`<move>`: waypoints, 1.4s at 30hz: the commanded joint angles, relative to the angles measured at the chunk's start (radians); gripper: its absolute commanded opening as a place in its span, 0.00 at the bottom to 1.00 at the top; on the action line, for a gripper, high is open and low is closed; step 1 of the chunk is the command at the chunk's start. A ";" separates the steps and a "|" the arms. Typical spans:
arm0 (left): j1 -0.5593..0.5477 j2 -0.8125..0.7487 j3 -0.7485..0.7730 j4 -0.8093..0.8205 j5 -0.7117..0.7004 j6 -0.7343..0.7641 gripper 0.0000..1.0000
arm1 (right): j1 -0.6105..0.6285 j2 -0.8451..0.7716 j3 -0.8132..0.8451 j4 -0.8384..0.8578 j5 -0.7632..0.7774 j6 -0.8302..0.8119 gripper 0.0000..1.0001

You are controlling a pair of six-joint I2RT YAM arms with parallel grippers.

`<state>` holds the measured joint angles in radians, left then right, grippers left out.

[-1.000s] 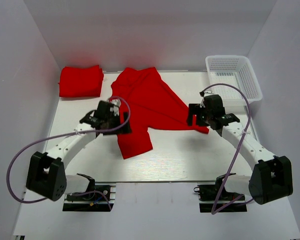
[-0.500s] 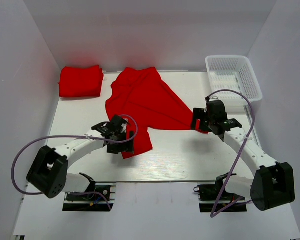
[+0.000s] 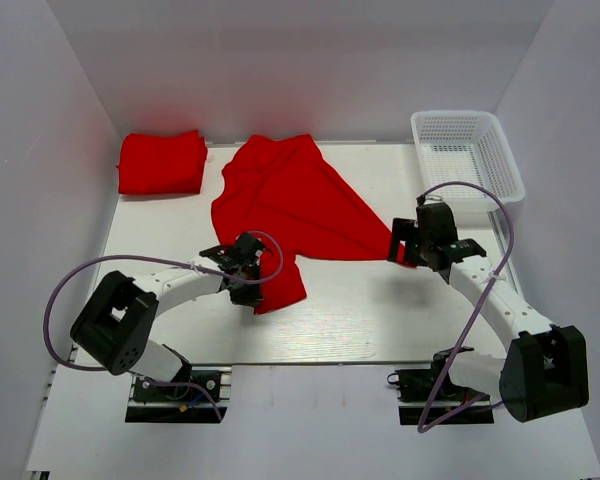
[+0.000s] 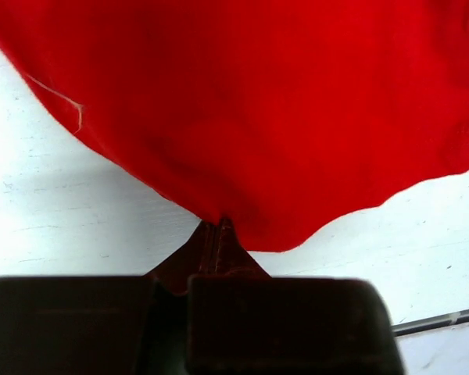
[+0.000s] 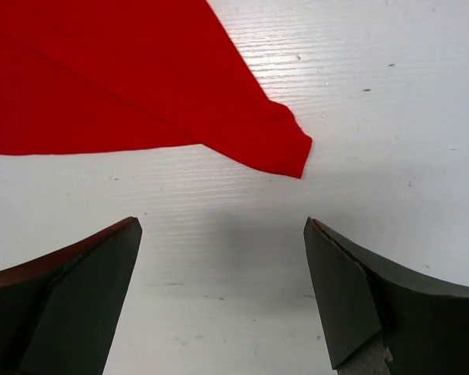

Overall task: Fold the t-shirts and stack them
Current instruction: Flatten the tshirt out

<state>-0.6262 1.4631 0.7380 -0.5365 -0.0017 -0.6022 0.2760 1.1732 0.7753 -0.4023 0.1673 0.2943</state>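
One red t-shirt (image 3: pixel 290 200) lies spread and rumpled across the middle of the table. A second red t-shirt (image 3: pixel 160 162) sits folded at the back left. My left gripper (image 3: pixel 252 293) is at the spread shirt's near edge. In the left wrist view the left gripper (image 4: pixel 217 228) is shut, pinching the red hem (image 4: pixel 242 211) between its closed fingertips. My right gripper (image 3: pixel 404 246) hovers at the shirt's right corner. In the right wrist view the right gripper (image 5: pixel 223 224) stands open over bare table, and the pointed shirt corner (image 5: pixel 285 152) lies just beyond its fingers.
A white mesh basket (image 3: pixel 468 150) stands at the back right of the white table (image 3: pixel 360 310). White walls close in the table on the left, back and right. Purple cables loop off both arms.
My left gripper slid down the shirt's left side to its near edge and shut on the fabric. My right gripper shifted slightly right toward the shirt's corner and stayed open.
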 commanded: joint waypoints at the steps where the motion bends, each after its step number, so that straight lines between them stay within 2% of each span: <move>1: -0.006 -0.003 -0.017 -0.020 -0.078 -0.024 0.00 | -0.014 0.014 0.004 -0.027 0.060 -0.044 0.90; 8: 0.016 -0.135 0.055 -0.172 -0.228 -0.038 0.00 | -0.021 0.133 0.054 -0.082 0.092 -0.168 0.90; 13: 0.016 -0.098 0.135 -0.302 -0.366 -0.050 0.00 | -0.020 0.187 0.076 -0.081 0.147 -0.224 0.90; 17: 0.016 -0.041 0.146 -0.303 -0.366 -0.050 0.00 | -0.012 0.235 0.081 -0.035 0.142 -0.276 0.90; 18: 0.016 -0.041 0.146 -0.303 -0.366 -0.050 0.00 | -0.017 0.249 0.093 -0.027 0.144 -0.287 0.88; 25: 0.016 -0.020 0.146 -0.284 -0.357 -0.050 0.00 | -0.017 0.350 0.122 0.009 0.190 -0.291 0.86; 26: 0.016 -0.020 0.146 -0.284 -0.348 -0.050 0.00 | -0.018 0.359 0.125 0.028 0.190 -0.290 0.82; 28: 0.016 -0.009 0.146 -0.284 -0.348 -0.050 0.00 | -0.017 0.391 0.136 0.060 0.205 -0.291 0.79; 30: 0.016 0.000 0.146 -0.284 -0.348 -0.059 0.00 | -0.017 0.419 0.147 0.075 0.205 -0.291 0.70; 34: 0.025 0.000 0.146 -0.293 -0.357 -0.059 0.00 | -0.020 0.457 0.153 0.123 0.189 -0.319 0.62; 35: 0.025 0.000 0.146 -0.304 -0.357 -0.059 0.00 | -0.018 0.470 0.153 0.131 0.186 -0.319 0.57; 39: 0.025 -0.020 0.155 -0.313 -0.357 -0.068 0.00 | -0.021 0.499 0.165 0.157 0.161 -0.319 0.23; 40: 0.025 -0.020 0.155 -0.313 -0.357 -0.068 0.00 | -0.023 0.500 0.168 0.163 0.159 -0.313 0.00; 42: 0.025 -0.032 0.164 -0.313 -0.357 -0.059 0.00 | -0.023 0.494 0.174 0.151 0.120 -0.302 0.00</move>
<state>-0.6060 1.4708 0.8661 -0.8371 -0.3336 -0.6559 0.2573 1.6642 0.9146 -0.2829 0.3264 -0.0109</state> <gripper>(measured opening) 0.017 0.019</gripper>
